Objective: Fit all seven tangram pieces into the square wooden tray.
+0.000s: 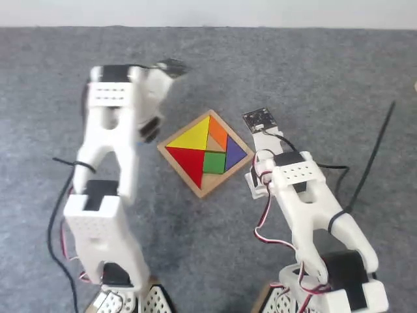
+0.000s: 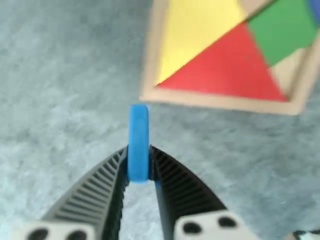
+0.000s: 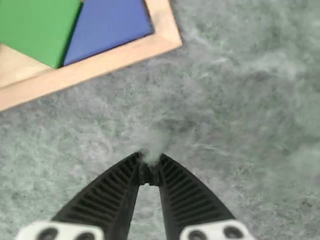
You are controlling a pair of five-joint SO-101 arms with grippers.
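The square wooden tray lies on the grey carpet as a diamond, holding yellow, red, orange, green and purple-blue pieces. Bare wood shows at its corner nearest the arms' bases. My left gripper hangs over the carpet just outside the tray's rim, shut on a light blue piece held edge-on. In the high view that arm's head is left of the tray. My right gripper is shut with nothing in it, on the carpet beside the tray edge near the purple-blue piece.
Grey carpet covers the whole table. Cables trail from both arms, one black lead running off to the right. A small circuit board sits on the right arm close to the tray's right corner.
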